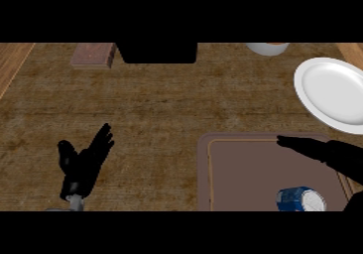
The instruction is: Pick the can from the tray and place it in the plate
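Now R hand fingers straight over tray, can untouched.

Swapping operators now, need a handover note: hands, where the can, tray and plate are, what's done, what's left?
Left hand: open, fingers up, resting over the counter at the lower left, holding nothing.
Right hand: open, fingers stretched out over the tray's right side, above the can and not touching it.
Can: blue, lying on its side at the tray's lower right.
Tray: brown, lower right of the counter.
Plate: white, at the right edge, beyond the tray, nothing on it.
Done: nothing yet.
Left: grasp the can, lift it, set it on the plate.
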### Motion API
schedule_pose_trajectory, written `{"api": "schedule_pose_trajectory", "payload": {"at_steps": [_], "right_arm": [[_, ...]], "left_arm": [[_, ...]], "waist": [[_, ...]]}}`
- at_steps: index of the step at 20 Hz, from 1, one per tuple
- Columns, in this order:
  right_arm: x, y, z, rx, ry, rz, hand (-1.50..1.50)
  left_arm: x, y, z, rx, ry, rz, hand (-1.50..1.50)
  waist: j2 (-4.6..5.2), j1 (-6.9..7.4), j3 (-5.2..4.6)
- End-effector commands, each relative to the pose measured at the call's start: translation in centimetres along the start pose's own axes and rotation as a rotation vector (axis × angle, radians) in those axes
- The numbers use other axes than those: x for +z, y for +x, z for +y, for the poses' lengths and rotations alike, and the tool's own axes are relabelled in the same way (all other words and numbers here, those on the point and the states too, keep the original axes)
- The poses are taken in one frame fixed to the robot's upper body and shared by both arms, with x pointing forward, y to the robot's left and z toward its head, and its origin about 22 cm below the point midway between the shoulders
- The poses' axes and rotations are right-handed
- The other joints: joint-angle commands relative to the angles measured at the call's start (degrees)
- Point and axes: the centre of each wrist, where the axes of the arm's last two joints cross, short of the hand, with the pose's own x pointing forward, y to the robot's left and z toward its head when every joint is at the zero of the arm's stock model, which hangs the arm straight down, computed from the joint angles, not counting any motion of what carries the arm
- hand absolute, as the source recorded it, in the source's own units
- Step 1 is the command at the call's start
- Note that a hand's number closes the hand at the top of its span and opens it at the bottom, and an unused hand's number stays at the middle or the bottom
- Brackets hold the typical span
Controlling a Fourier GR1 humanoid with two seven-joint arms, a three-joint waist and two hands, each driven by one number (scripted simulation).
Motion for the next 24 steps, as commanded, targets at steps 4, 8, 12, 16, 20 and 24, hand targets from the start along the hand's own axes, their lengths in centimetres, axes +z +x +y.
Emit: {"api": "schedule_pose_trajectory", "payload": {"at_steps": [4,8,12,16,20,24], "right_arm": [[-1.9,0.3,0.9,0.027,0.058,-0.001,-1.5],[-1.8,0.6,2.3,0.121,0.17,-0.028,1.5],[-2.3,-2.1,3.1,0.176,0.087,-0.064,1.5],[-2.1,-0.3,2.7,0.169,0.032,-0.07,1.5],[-2.1,0.1,2.0,0.171,-0.092,-0.114,1.5],[-5.1,0.0,2.2,-0.013,-0.48,0.075,1.5]], "left_arm": [[-0.4,0.0,0.1,0.014,-0.008,0.006,0.0],[-0.2,-0.2,-0.3,-0.014,0.012,0.011,0.0],[0.5,-1.3,-0.4,-0.005,0.008,-0.005,0.0],[-2.0,0.6,0.6,-0.002,0.012,-0.008,0.0],[-0.4,0.7,1.2,0.015,0.002,-0.015,0.0],[-0.1,0.3,0.9,-0.022,0.002,-0.014,0.0]], "waist": [[0.05,0.01,-0.05],[0.02,-0.03,-0.03],[0.08,0.19,-0.01],[0.06,-0.16,-0.05],[0.02,-0.14,-0.05],[0.21,0.45,-0.02]]}}
